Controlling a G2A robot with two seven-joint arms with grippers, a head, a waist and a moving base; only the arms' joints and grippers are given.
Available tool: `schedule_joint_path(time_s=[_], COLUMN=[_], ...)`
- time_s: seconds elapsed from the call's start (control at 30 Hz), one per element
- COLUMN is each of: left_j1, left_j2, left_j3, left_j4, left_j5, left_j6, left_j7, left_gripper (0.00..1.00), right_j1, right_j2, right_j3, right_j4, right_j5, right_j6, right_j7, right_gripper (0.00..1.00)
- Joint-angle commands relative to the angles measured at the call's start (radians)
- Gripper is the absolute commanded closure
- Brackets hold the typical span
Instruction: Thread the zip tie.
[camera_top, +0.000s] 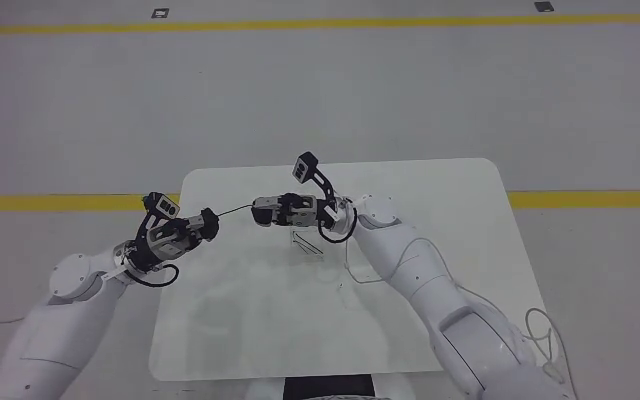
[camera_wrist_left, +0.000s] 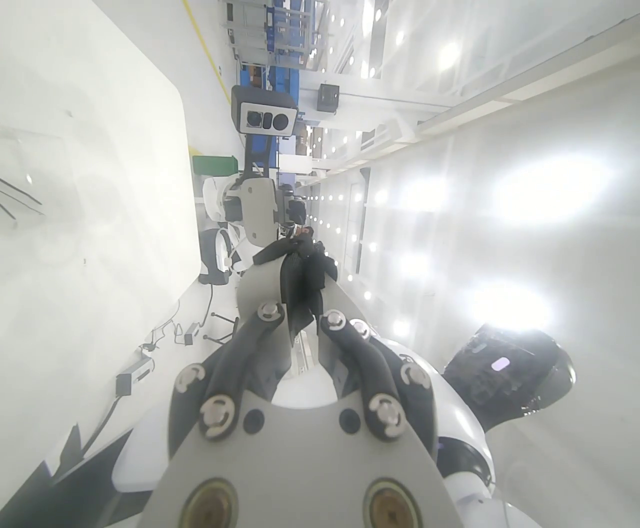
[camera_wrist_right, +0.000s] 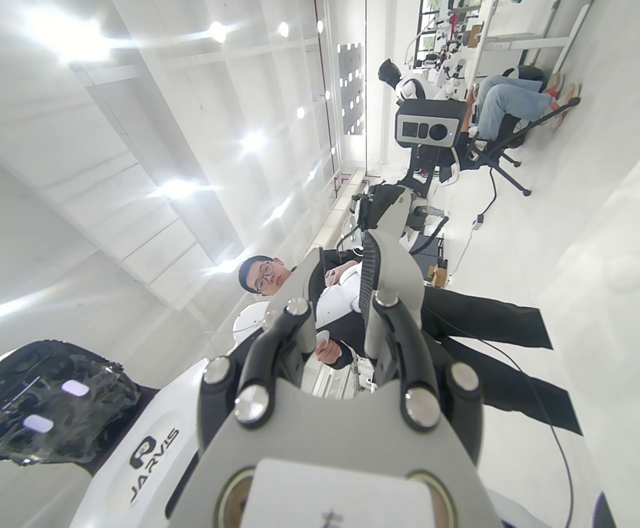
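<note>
Black zip tie (camera_top: 233, 209), left jaws gripping

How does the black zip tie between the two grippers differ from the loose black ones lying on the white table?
The thin black zip tie spans the air between the left gripper and the right gripper; the loose black zip ties lie flat on the white table near the right gripper. The held tie is one strip; the loose ones are several. All are thin, dark and unlooped.

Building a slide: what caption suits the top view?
Above the white table, the left claw holds a thin zip tie, its far end at the part-open right claw.
</note>
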Motion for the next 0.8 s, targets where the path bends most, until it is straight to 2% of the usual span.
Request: schedule_joint_path(time_s=[0.0,0.1,0.23,0.3,0.6,0.63,0.67,0.7,0.77], left_j1=[0.000,0.000,0.000,0.000,0.000,0.000,0.000,0.000,-0.002], left_j2=[0.000,0.000,0.000,0.000,0.000,0.000,0.000,0.000,-0.003], left_j3=[0.000,0.000,0.000,0.000,0.000,0.000,0.000,0.000,0.006], left_j4=[0.000,0.000,0.000,0.000,0.000,0.000,0.000,0.000,-0.012], left_j5=[0.000,0.000,0.000,0.000,0.000,0.000,0.000,0.000,0.010], left_j6=[0.000,0.000,0.000,0.000,0.000,0.000,0.000,0.000,0.005], left_j7=[0.000,0.000,0.000,0.000,0.000,0.000,0.000,0.000,0.032], left_gripper=[1.00,1.00,1.00,1.00,1.00,0.94,0.60,0.00,0.00], right_j1=[0.001,0.004,0.007,0.008,0.017,0.017,0.017,0.016,0.016], right_j2=[0.000,-0.001,-0.001,-0.002,-0.003,-0.003,-0.002,-0.002,-0.002], right_j3=[-0.001,-0.003,-0.007,-0.007,-0.006,-0.005,-0.003,0.000,0.001], right_j4=[0.002,0.004,0.008,0.010,0.021,0.022,0.025,0.029,0.031], right_j5=[0.001,0.001,0.002,0.004,0.008,0.009,0.011,0.012,0.010], right_j6=[0.000,0.000,0.000,0.000,0.000,0.000,0.000,0.000,0.000], right_j7=[0.000,0.000,0.001,0.001,0.001,0.000,-0.004,-0.011,-0.017], right_gripper=[0.89,0.95,0.96,1.00,1.00,1.00,1.00,1.00,1.00])
